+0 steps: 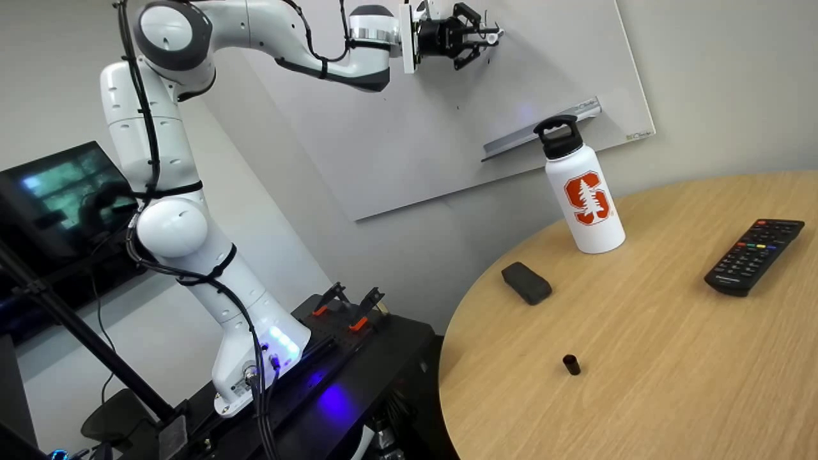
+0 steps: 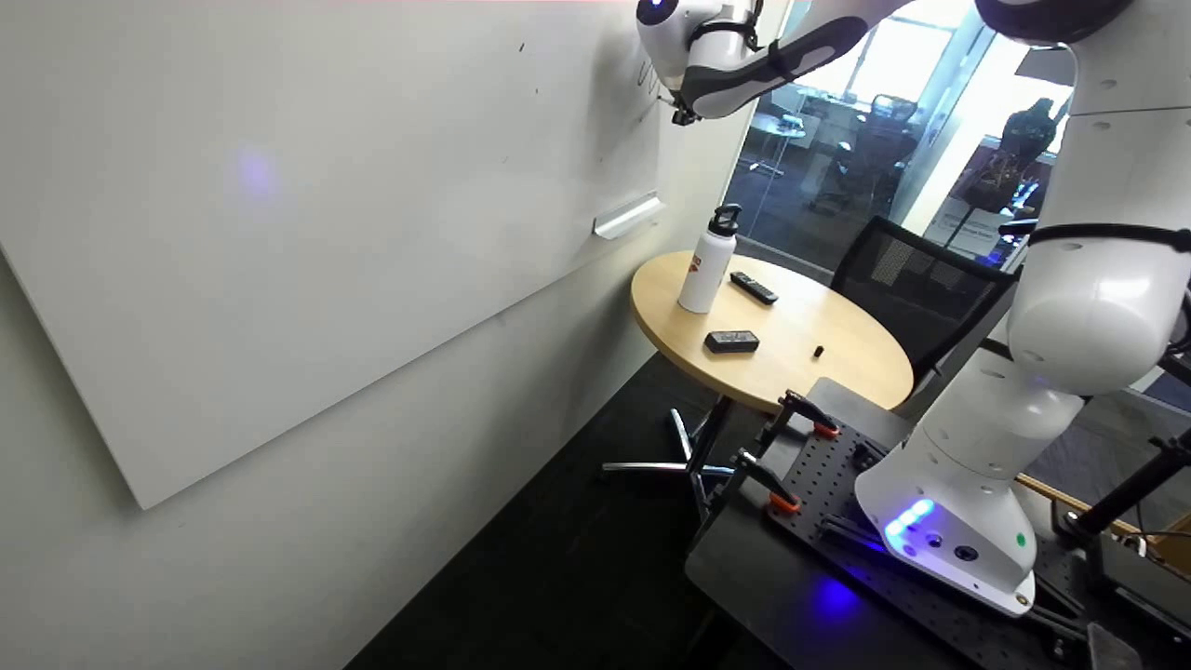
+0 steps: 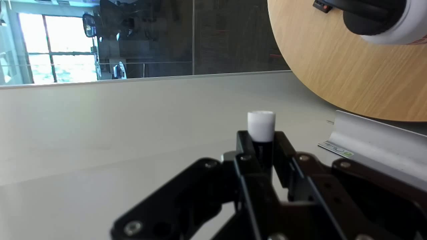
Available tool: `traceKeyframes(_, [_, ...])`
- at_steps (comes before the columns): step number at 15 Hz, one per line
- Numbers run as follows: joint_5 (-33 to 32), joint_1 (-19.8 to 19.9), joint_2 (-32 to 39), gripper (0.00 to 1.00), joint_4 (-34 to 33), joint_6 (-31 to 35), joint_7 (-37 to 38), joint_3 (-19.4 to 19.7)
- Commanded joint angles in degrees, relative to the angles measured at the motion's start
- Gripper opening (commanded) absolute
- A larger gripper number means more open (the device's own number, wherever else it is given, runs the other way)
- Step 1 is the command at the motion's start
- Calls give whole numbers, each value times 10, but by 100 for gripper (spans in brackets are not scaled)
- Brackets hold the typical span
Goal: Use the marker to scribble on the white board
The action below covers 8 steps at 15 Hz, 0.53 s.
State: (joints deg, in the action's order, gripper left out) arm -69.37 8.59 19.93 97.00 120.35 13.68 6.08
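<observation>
Claw [image 3: 262, 143] is clamped on the marker [image 3: 261, 126], white end poking out past the jaws; writing end hidden in the wrist view. Marker's up at the white board [image 1: 396, 147], well above the ledge [image 1: 543, 131] in both exterior views. Tip contact: can't tell. Thin dark loops [image 2: 649, 76] on the board right by the claw in an exterior view, so my read is mid-scribble.

Failure modes from here:

- Marker twists or slides in the jaws. Cause: slim barrel, small grip area, too much push or side drag.
- Line skips, or tip digs in. Cause: wrist path not parallel to the board.
- Claw linkage scrapes the board. Cause: it's working close in; a little extra tilt or depth could do it.
- Stroke runs off the side. Cause: board edge is near the claw, so a wide sweep that way leaves the surface.
- Snag on a long downward stroke. Cause: ledge sticks out; the bottle [image 1: 588, 201] on the table [image 1: 671, 345] is near it, could get clipped.
- Faint ink later. Cause: small black cylinder [image 1: 571, 365] on the table looks like the cap; long pauses may dry the tip.
</observation>
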Motion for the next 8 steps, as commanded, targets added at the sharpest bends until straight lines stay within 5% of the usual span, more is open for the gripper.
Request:
traceKeyframes(1, [16, 2, -14, 5, -20, 12, -13, 6])
traceKeyframes(8, [21, -6, -16, 5, -30, 8, -18, 1])
